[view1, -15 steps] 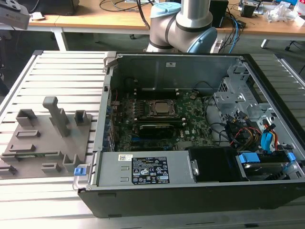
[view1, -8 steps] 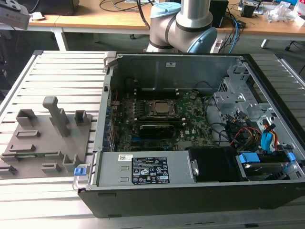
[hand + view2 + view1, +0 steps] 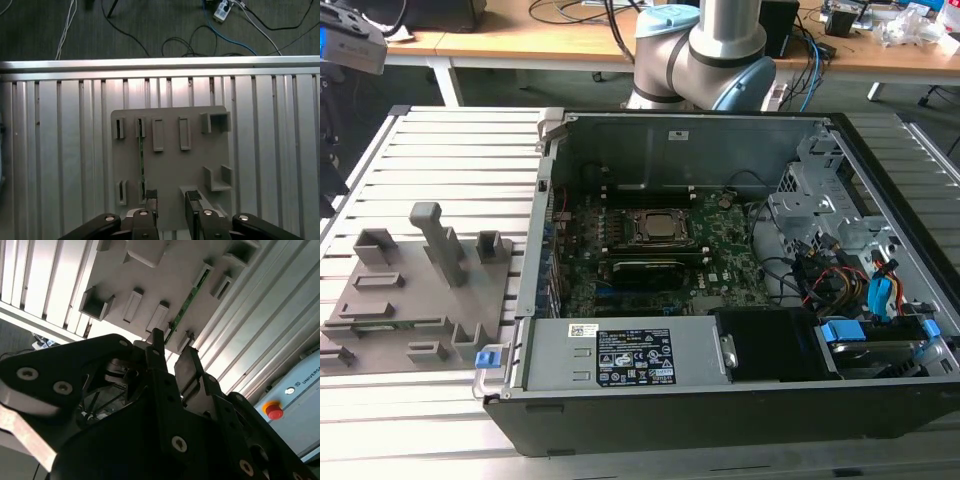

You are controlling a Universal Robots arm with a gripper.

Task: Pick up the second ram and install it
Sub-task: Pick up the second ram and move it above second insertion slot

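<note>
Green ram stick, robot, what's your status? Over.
Gripper open, well above the gray holder. Second ram on edge in its slots, not gripped. Nothing seen blocking it.

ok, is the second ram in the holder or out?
In. The second ram stands on edge in the gray holder slots in both wrist views; the gripper is open and holds nothing.

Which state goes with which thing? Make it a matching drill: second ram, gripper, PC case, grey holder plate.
Things:
1. second ram
2. gripper
3. PC case
4. grey holder plate

States:
a. lies flat on the slotted table
b. open and empty, high above the plate
c. stands on edge in a slot of the plate
d. side open, motherboard exposed

Pairs: 1-c, 2-b, 3-d, 4-a
</note>
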